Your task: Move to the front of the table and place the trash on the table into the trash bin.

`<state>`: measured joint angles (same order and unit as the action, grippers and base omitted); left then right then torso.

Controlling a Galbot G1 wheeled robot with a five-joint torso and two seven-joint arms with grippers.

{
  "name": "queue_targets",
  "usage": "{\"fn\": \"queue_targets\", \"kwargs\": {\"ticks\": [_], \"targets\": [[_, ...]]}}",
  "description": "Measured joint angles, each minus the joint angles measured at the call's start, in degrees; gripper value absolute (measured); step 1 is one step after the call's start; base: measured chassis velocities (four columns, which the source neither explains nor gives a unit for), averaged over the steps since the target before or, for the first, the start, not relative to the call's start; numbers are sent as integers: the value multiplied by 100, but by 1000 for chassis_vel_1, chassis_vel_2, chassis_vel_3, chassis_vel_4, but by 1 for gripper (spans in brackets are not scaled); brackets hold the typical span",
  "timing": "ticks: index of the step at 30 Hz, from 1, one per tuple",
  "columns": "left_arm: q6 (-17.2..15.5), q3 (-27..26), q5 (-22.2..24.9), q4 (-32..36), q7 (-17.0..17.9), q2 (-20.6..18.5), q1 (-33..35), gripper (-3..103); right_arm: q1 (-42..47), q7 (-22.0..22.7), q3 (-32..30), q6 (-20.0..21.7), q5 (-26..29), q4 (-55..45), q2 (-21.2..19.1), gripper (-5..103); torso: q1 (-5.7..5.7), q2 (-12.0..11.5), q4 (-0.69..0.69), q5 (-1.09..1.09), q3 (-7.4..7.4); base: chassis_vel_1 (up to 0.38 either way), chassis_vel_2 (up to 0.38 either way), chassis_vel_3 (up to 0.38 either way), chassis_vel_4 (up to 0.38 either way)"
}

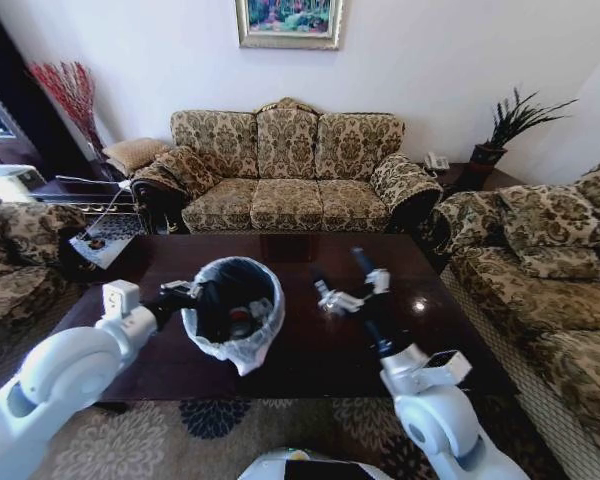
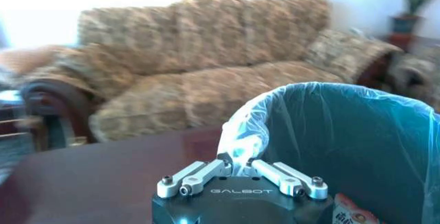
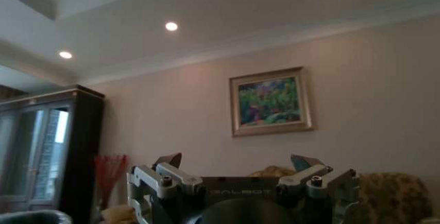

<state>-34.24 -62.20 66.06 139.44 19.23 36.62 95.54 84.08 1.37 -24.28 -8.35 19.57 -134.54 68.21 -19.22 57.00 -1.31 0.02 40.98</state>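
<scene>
Dark surface (image 1: 310, 360) before me: my left end effector (image 2: 237, 158) pinches the trash bin (image 1: 232, 310) liner; right end effector (image 3: 237, 163) gapes empty, ceilingward.

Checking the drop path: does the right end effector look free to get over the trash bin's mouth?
Probably yes. The right end effector hangs open beside the trash bin, with bare table between; the left end effector grips the left rim.

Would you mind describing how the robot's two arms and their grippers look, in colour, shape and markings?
Both arms have rounded glossy white shells that narrow into black forearms with white blocks near the wrists. The left gripper has a black body lettered GALBOT in white, with silver-grey bolted linkage bars. The right gripper has the same lettered black body, grey bolted links and dark pointed fingers.
</scene>
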Motion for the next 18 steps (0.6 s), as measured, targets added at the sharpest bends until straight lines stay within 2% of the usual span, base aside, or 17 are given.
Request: {"fn": "queue_targets", "kwargs": {"ticks": [1, 4, 6, 8, 9, 12, 13, 16, 18], "targets": [[-15, -162, 18, 26, 62, 125, 62, 2, 47, 23, -186, -39, -22, 87, 72, 100, 0, 0, 0, -1, 0, 0, 0, 0, 0], [-35, -807, 31, 150, 180, 925, 321, 2, 100, 61, -670, -97, 21, 391, 374, 100, 0, 0, -4, -2, -1, 0, 0, 0, 0], [-30, -878, 24, 165, 178, 1025, 370, 2, 103, 65, -698, -106, 42, 415, 406, 100, 0, 0, -4, -1, 0, 0, 0, 0, 0], [114, -1468, -174, 248, 39, 1763, 750, 2, 155, 66, -775, -158, 181, 527, 533, 100, 0, 0, -3, -3, 0, 0, 0, 0, 0], [114, -1468, -174, 248, 39, 1763, 750, 2, 155, 66, -775, -158, 181, 527, 533, 100, 0, 0, -3, -3, 0, 0, 0, 0, 0], [235, -2102, -281, 301, -49, 2560, 907, 2, 231, 52, -732, -260, 259, 685, 572, 100, 0, 0, -7, 0, 0, 44, -25, -32, 45], [235, -2102, -281, 301, -49, 2560, 907, 2, 231, 52, -732, -260, 259, 685, 572, 100, 0, 0, -7, 0, 0, 65, -50, -65, 68], [310, -2411, -406, 362, -72, 3083, 977, 2, 245, 51, -652, -329, 340, 843, 594, 100, -1, 0, -2, -3, 0, 109, -117, -113, 149], [330, -2451, -438, 371, -82, 3156, 1008, 2, 239, 51, -636, -346, 357, 883, 597, 100, -1, 0, -2, -3, 0, 142, -176, -196, 171]]}}
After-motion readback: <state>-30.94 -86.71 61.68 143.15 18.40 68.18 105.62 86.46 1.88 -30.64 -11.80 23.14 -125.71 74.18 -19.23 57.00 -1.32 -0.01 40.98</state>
